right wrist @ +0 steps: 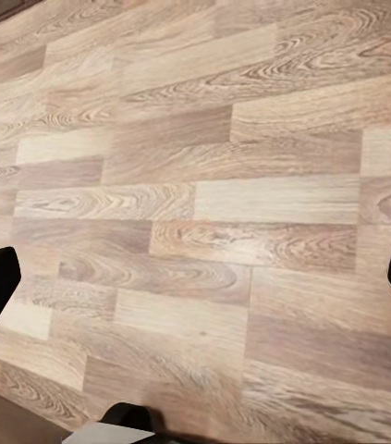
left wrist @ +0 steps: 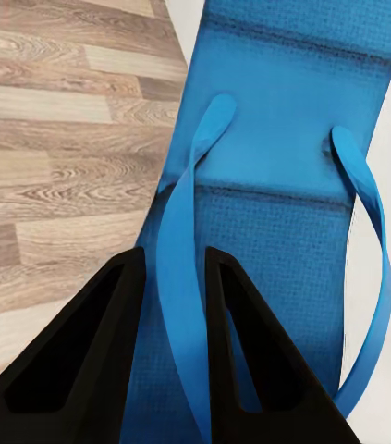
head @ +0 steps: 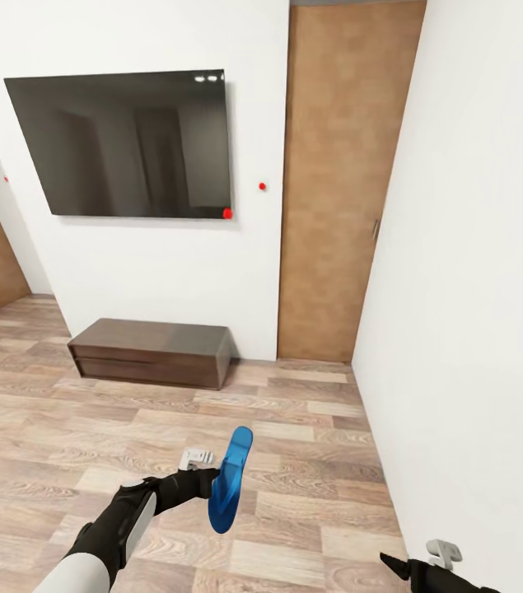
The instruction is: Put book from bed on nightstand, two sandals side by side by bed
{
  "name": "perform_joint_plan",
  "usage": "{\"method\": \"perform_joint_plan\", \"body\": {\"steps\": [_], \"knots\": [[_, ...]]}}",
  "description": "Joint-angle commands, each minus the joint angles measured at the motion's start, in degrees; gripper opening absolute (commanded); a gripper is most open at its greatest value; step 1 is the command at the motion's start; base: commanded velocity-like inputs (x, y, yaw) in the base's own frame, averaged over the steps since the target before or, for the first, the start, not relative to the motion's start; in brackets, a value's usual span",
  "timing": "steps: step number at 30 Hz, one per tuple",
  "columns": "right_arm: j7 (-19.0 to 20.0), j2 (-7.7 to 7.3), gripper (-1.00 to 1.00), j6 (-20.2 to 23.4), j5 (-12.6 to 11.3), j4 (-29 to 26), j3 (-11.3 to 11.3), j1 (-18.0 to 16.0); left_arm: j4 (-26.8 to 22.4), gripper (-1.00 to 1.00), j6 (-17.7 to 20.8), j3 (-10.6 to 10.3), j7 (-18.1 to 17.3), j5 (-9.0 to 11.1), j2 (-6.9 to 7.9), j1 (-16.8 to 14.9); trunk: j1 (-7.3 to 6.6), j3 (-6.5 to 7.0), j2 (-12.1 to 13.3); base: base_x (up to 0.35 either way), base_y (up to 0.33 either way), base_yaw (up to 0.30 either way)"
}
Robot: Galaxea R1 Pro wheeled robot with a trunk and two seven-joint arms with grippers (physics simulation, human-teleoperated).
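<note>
We see our left hand (left wrist: 169, 361) clenched on a strap of the bright blue flat flip-flop (head: 231, 479), held above the wood-plank floor (head: 63, 428); our right hand (right wrist: 195, 277) is spread wide

The floor (head: 63, 428) is brown wood planks with wavy grain. The sandal (head: 230, 482) looks like textured, matt blue rubber. The low cabinet (head: 152, 352) is dark, slightly shiny wood. The TV screen (head: 125, 144) is black and glossy. The walls (head: 475, 288) are plain matt white.
</note>
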Motion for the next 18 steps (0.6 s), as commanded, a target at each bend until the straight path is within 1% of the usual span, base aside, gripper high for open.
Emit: {"method": "perform_joint_plan", "body": {"steps": [1,4,10,18], "knots": [[0.1,-0.05,1.0,0.3,-0.6,0.0,0.4,0.0,-0.1,-1.0,0.4,0.5,-0.1,-0.3,-0.09,0.0,0.05,-0.09,-0.1,0.327,0.0,0.03],[0.1,-0.05,1.0,0.3,-0.6,0.0,0.4,0.0,-0.1,-1.0,0.4,0.5,-0.1,-0.3,-0.09,0.0,0.05,-0.09,-0.1,0.327,0.0,0.081],[0.1,-0.05,1.0,0.3,-0.6,0.0,0.4,0.0,-0.1,-1.0,0.4,0.5,-0.1,-0.3,-0.09,0.0,0.05,-0.09,-0.1,0.327,0.0,0.177],[0.1,-0.05,1.0,0.3,-0.6,0.0,0.4,0.0,-0.1,-1.0,0.4,0.5,-0.1,-0.3,-0.09,0.0,0.05,-0.09,-0.1,0.327,0.0,0.023]]}}
